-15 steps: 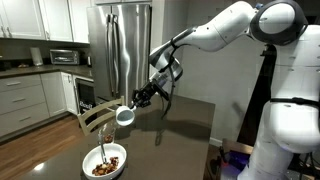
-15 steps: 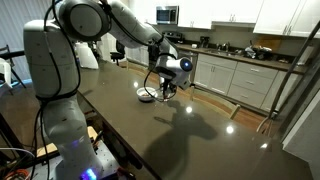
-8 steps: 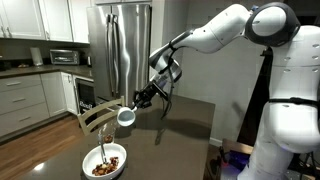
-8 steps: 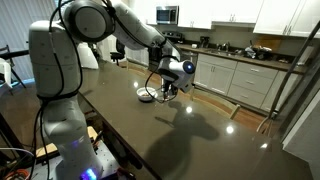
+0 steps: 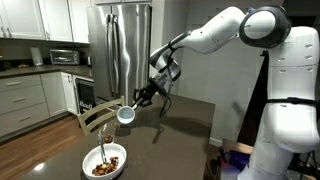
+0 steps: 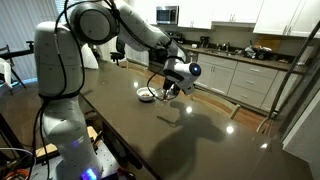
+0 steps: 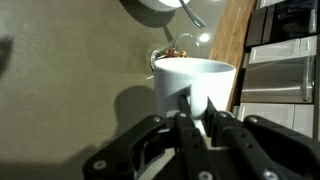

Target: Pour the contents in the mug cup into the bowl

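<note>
My gripper (image 5: 142, 99) is shut on the handle of the white mug cup (image 5: 126, 115) and holds it tilted in the air, above and just beside the white bowl (image 5: 105, 163). The bowl stands on the dark table with a light utensil (image 5: 103, 150) sticking out and brown and reddish contents (image 5: 103, 168) inside. In the wrist view the mug (image 7: 195, 82) fills the middle, my fingers (image 7: 195, 108) clamp its handle, a few bits (image 7: 180, 52) show at its far rim, and the bowl (image 7: 158, 8) lies beyond. An exterior view shows the bowl (image 6: 147, 95) next to my gripper (image 6: 168, 87).
The dark table (image 5: 170, 135) has a wooden floor beyond its edge near the bowl (image 7: 232, 50). A steel fridge (image 5: 122, 45) and kitchen counters (image 5: 35, 85) stand behind. The robot's white base (image 6: 90, 168) stands at the table's side.
The upper arm and wrist have shifted slightly. The mug stays tilted at nearly the same spot beside the bowl.
</note>
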Motion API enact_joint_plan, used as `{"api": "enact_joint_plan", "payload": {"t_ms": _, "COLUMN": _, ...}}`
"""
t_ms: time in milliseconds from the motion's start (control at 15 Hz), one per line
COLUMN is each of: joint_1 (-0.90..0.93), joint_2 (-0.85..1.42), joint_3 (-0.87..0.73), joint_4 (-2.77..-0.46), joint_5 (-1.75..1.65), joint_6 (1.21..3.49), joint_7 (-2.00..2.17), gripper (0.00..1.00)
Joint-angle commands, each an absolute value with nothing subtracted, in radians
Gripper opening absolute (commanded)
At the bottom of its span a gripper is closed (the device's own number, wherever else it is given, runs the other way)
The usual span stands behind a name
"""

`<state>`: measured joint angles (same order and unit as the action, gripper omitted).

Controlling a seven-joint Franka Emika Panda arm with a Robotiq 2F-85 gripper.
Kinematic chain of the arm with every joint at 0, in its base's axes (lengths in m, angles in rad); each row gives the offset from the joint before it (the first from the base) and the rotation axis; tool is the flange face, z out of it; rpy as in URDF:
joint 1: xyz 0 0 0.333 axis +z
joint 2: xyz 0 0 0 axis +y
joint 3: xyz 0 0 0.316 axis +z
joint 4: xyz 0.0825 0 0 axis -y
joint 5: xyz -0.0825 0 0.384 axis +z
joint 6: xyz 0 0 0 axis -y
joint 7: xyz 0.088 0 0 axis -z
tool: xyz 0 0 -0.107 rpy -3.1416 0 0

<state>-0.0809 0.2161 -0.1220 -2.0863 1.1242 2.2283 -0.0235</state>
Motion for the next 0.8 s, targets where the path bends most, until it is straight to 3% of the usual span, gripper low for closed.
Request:
{"api": "enact_joint_plan", "payload": {"t_ms": 0, "joint_1": -0.107, "joint_2": 0.240, "joint_3": -0.126, "joint_4": -2.055, "joint_5": 1.108, "joint_6": 2.169, "joint_7": 0.073, "gripper": 0.04}}
{"api": "enact_joint_plan", "payload": {"t_ms": 400, "joint_1": -0.124, "joint_2": 0.222, "joint_3": -0.139, "joint_4": -2.101, "joint_5": 1.130, "joint_6": 2.153, "joint_7": 0.081, "gripper": 0.04}}
{"api": "enact_joint_plan", "payload": {"t_ms": 467, "joint_1": -0.116, "joint_2": 0.251, "joint_3": -0.135, "joint_4": -2.086, "joint_5": 1.121, "joint_6": 2.173, "joint_7": 0.071, "gripper": 0.16}}
{"api": "enact_joint_plan", "payload": {"t_ms": 733, "joint_1": -0.119, "joint_2": 0.251, "joint_3": -0.137, "joint_4": -2.087, "joint_5": 1.121, "joint_6": 2.173, "joint_7": 0.071, "gripper": 0.16}}
